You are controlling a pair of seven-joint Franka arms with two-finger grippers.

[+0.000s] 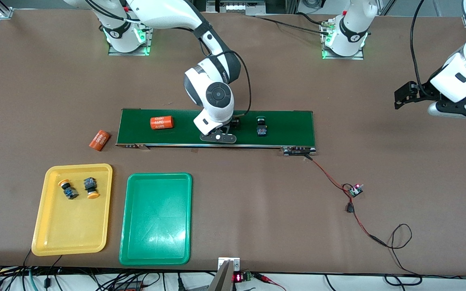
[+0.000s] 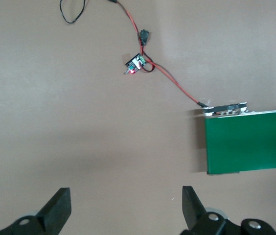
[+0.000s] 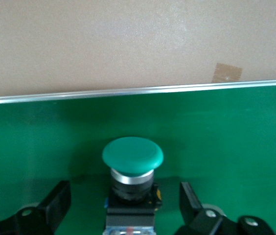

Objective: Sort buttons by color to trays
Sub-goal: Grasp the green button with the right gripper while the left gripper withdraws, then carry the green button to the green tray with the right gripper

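Front view shows you the right gripper (image 1: 228, 128) down on the conveyor belt (image 1: 289, 129) at centre frame, set around a green button (image 3: 132, 169). Your right wrist view confirms it: both fingers (image 3: 55, 200) stand apart, one on each side of that button's dark body, and you cannot tell whether they touch it. The cap points toward the belt's edge.

A second dark-bodied button (image 1: 261, 126) lies on the belt just toward the left arm's end from the gripper. An orange cylinder (image 1: 162, 122) marked 4680 rests on the belt toward the right arm's end; another cylinder (image 1: 99, 140) lies on the table (image 1: 257, 202) just off that end.

At lower left, the yellow tray (image 1: 71, 234) holds two yellow-orange buttons (image 1: 67, 189) (image 1: 91, 187) side by side. The green tray (image 1: 156, 226) sits beside it.

Your left gripper (image 2: 126, 208) waits at the right edge of frame, fingers wide apart over bare table.
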